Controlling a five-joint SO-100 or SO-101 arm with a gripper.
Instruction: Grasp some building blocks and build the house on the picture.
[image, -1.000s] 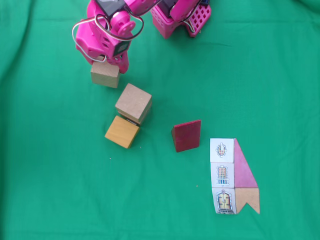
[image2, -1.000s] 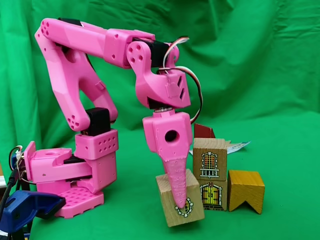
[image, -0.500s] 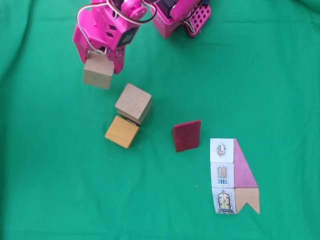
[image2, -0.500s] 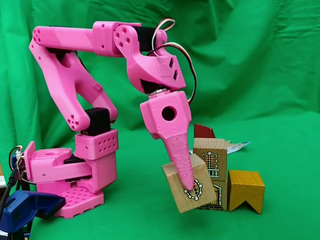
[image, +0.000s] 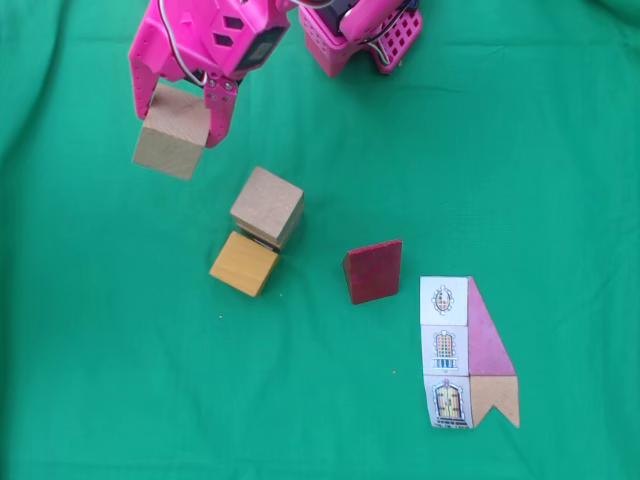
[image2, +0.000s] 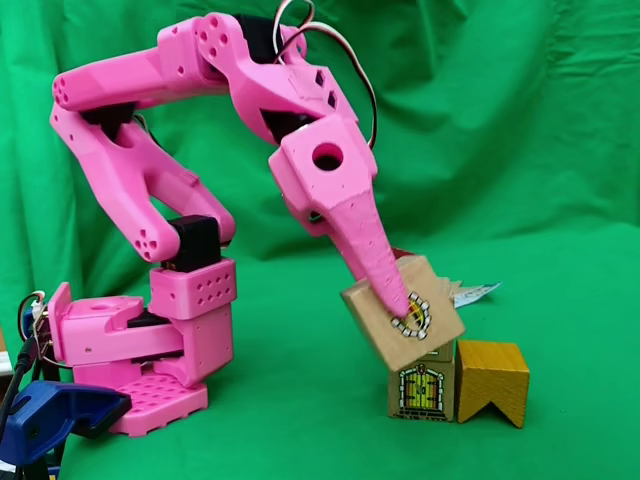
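Hanging above a green cloth (image: 560, 150), a pink robot arm (image2: 150, 190) holds a pale wooden cube (image: 172, 139) pinched in its gripper (image: 180, 100), fingers pressed against opposite faces. In the side-on fixed view the cube (image2: 403, 312) is tilted and clear of the cloth, a small printed round window on its near face. Just beneath it there stands a block with a printed door (image2: 421, 390), and an orange-yellow notched block (image2: 492, 380) touches that block on its right. From above, a second pale cube (image: 267, 206) sits touching the orange-yellow block (image: 244, 263), both well apart from the lifted cube. A dark red wedge (image: 374, 270) lies to their right, near a flat picture card (image: 468, 352) showing three white squares, a pink roof and a tan notched shape. A blue clamp (image2: 50, 420) sits at the arm's base
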